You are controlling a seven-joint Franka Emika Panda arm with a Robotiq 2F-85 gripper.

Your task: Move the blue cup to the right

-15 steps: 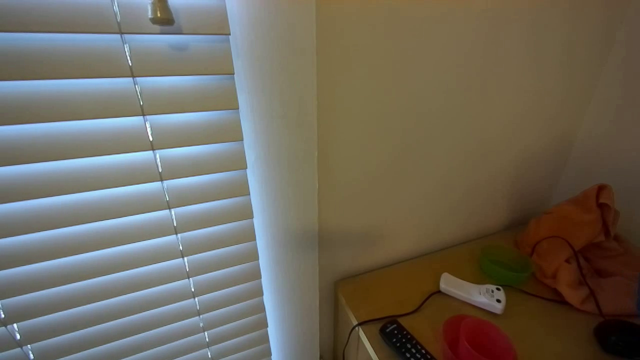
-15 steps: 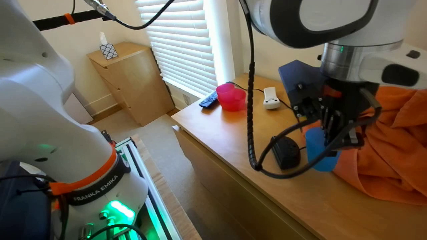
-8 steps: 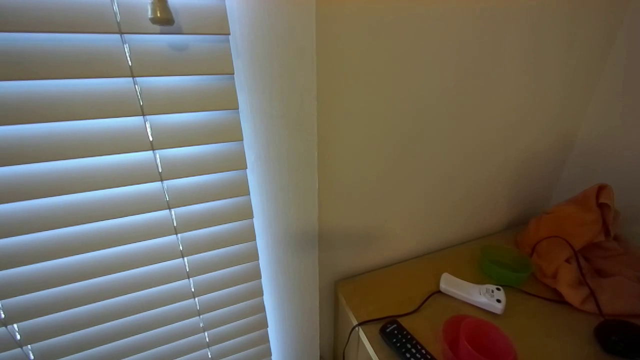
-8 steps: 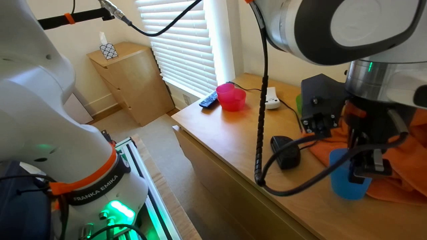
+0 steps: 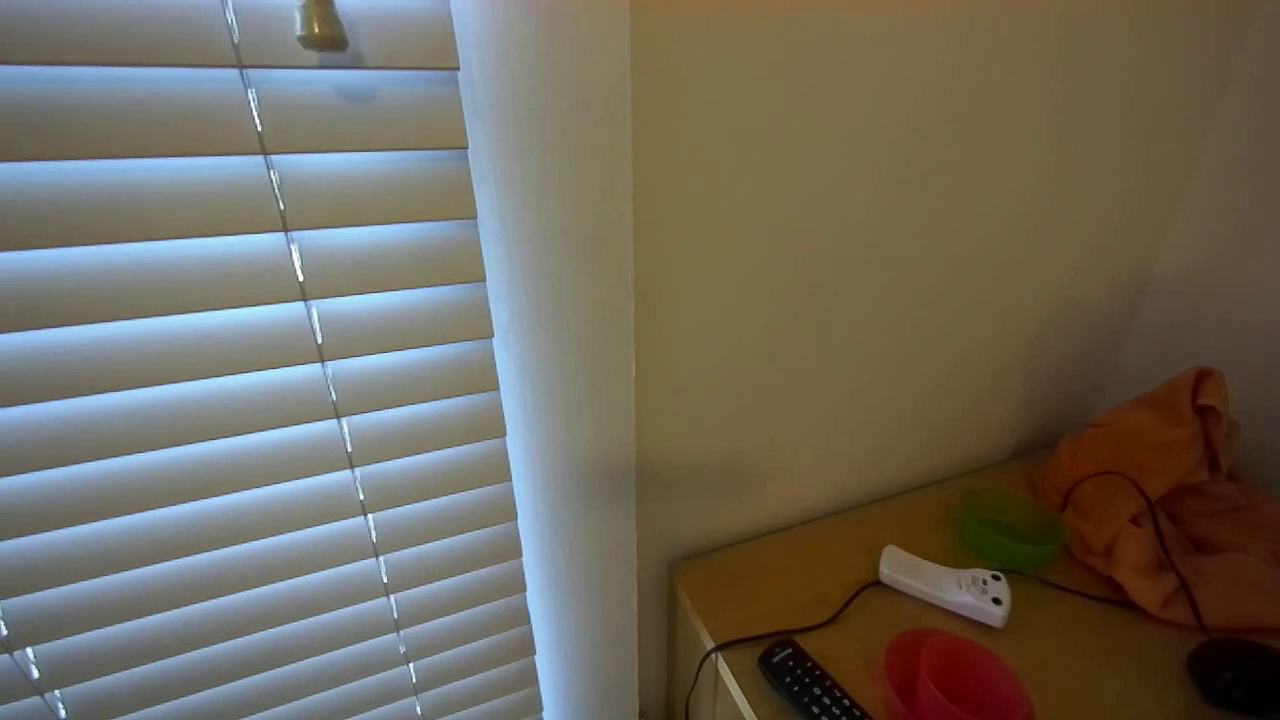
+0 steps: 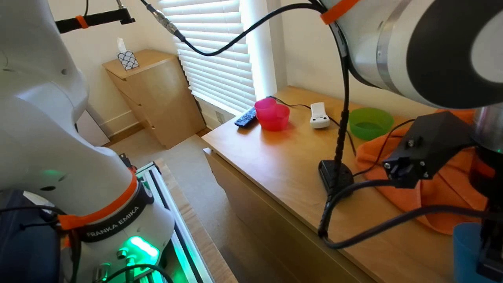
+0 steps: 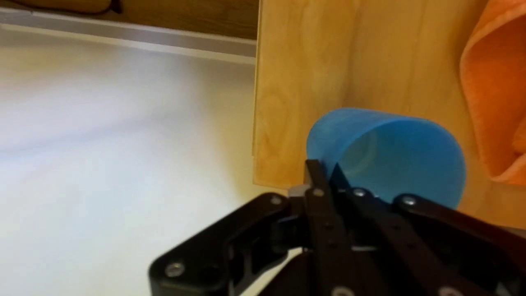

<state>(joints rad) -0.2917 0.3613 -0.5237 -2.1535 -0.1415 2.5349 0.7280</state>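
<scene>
The blue cup [image 6: 465, 251] is at the lower right corner in an exterior view, partly cut off by the frame edge and partly behind my gripper [image 6: 490, 253]. In the wrist view the blue cup [image 7: 361, 123] shows its open rim and empty inside. My gripper [image 7: 324, 168] is shut on the cup's wall, with one finger outside and one inside the rim. The cup is over the wooden top, near its edge. I cannot tell whether its base touches the surface. Neither cup nor gripper shows in the remaining exterior view.
An orange cloth [image 6: 440, 204] lies beside the cup, also in the wrist view [image 7: 501, 90]. A black device [image 6: 326, 175], green bowl [image 6: 371, 124], white controller [image 6: 319, 116], red cup [image 6: 275, 118] and remote [image 6: 246, 118] are on the wooden top [image 7: 296, 82].
My gripper has carried the blue cup toward the lower right in an exterior view, away from the black device and past the orange cloth. The green bowl has come into view there. Other objects stay put.
</scene>
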